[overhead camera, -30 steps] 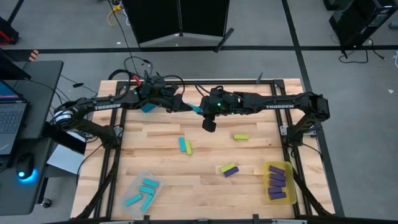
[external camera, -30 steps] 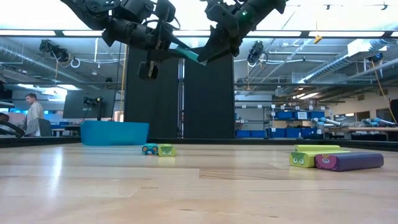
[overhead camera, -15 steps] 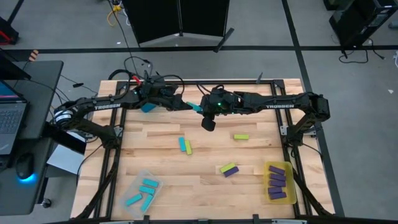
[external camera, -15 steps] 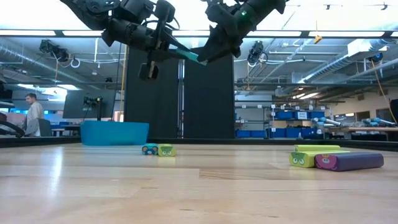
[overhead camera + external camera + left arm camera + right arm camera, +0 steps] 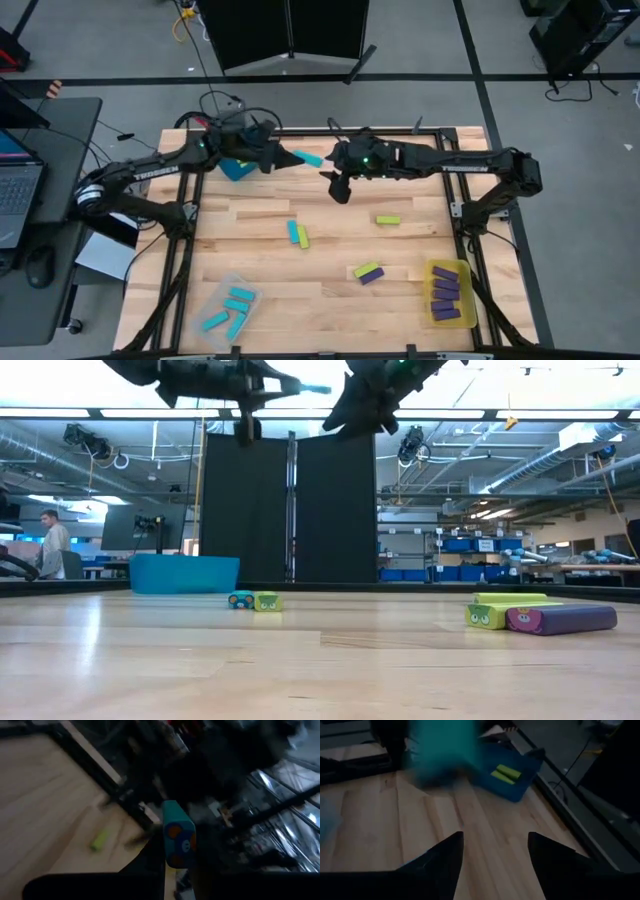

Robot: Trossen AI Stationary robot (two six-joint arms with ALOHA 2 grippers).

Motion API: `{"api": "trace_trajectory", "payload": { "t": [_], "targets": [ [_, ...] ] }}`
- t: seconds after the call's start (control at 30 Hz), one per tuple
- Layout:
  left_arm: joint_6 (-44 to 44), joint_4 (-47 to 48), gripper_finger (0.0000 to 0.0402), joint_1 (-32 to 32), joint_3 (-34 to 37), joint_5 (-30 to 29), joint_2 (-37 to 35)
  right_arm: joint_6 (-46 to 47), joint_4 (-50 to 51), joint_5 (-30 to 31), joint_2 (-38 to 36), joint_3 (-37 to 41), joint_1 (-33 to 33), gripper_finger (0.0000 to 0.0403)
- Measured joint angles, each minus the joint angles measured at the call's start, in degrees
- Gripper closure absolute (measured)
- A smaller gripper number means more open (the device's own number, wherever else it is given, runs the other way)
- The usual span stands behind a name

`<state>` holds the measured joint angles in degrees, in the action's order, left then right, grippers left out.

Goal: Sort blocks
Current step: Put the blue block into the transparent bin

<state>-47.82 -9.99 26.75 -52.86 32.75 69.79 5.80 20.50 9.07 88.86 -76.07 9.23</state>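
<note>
The left pincer (image 5: pixel 283 156) holds a cyan block (image 5: pixel 309 159) by one end, high above the far edge of the tabletop (image 5: pixel 330 285); the block's free end points toward the right pincer (image 5: pixel 330 176), which hangs just beside it, apart from it, its fingers spread and holding nothing. In the low view the block (image 5: pixel 313 388) juts level from the left pincer near the top of the picture. In the left wrist view its end face (image 5: pixel 179 840) bears orange marks.

The blue bin (image 5: pixel 232 168) sits at the far left of the tabletop, partly under the left arm; the right wrist view shows two lime blocks (image 5: pixel 505 773) in it. The clear bin (image 5: pixel 221 296) at the near left holds several cyan blocks (image 5: pixel 236 303). The yellow bin (image 5: pixel 462 270) at the near right holds purple blocks (image 5: pixel 446 291).

Loose on the tabletop lie a cyan and lime pair (image 5: pixel 298 235) touching side by side, a single lime block (image 5: pixel 388 220), and a lime and purple pair (image 5: pixel 367 272).

The right wrist view shows a blurred teal shape; it is the cyan block in the left pincer.
</note>
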Motion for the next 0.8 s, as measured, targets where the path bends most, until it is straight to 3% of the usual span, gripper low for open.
{"api": "trace_trajectory", "payload": {
  "t": [0.17, 0.47, 0.63, 0.8],
  "targets": [
    [3.1, 8.1, 0.0341, 1.2, -2.8, 6.3, -3.5, -1.3, 1.1, 0.1, -1.6, 0.0, 1.5, 0.0186],
    [9.0, 30.8, 0.0341, 0.4, -6.3, 17.1, -10.2, -3.4, 6.0, 0.1, -1.9, 0.0, 4.2, 0.0207],
    [8.8, 47.6, 0.0341, -3.9, -6.4, 16.6, -15.0, -5.6, 6.5, -0.7, -1.9, 0.1, 5.1, 0.0215],
    [3.0, 60.3, 0.0341, -12.4, -6.4, 9.2, -20.4, -7.5, 6.8, -3.1, -1.9, 0.1, 6.3, 0.0222]
  ]
}}
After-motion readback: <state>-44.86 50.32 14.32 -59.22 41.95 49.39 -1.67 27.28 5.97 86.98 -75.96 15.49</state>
